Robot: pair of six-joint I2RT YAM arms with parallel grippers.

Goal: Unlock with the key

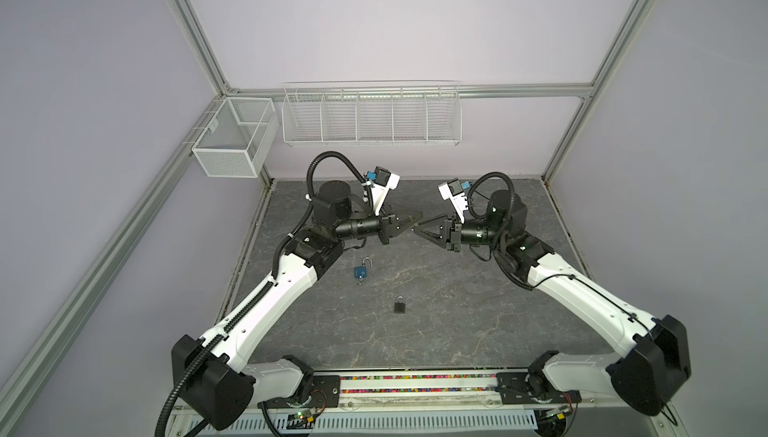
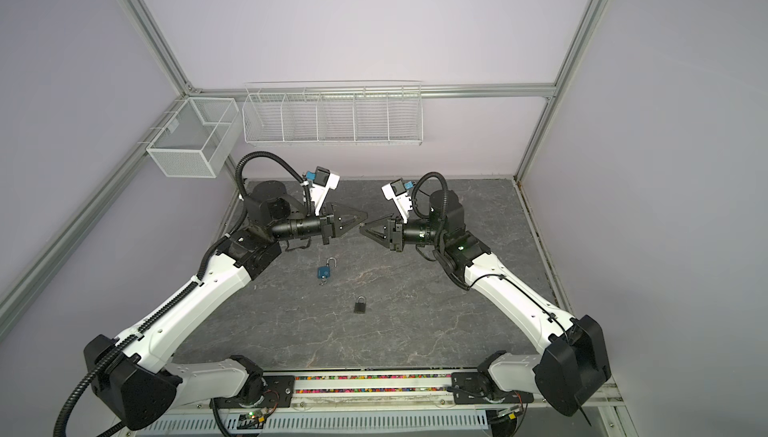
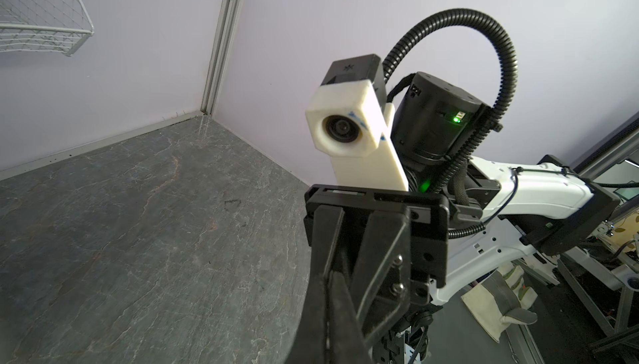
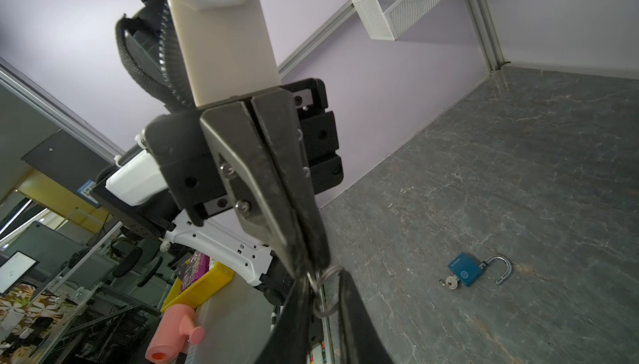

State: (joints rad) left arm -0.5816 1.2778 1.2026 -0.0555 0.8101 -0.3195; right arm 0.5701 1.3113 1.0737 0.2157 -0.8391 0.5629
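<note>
Right claw [image 4: 325, 288] is straddling small silver wire key ring [image 4: 331, 269], gripping or not I cannot tell, while left claw [image 4: 313, 269] is pinching it, likely for handover.

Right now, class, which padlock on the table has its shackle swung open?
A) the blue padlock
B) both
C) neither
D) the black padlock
A: the blue padlock lies with its shackle open and a key in its base, while the black padlock has its shackle closed.
</note>
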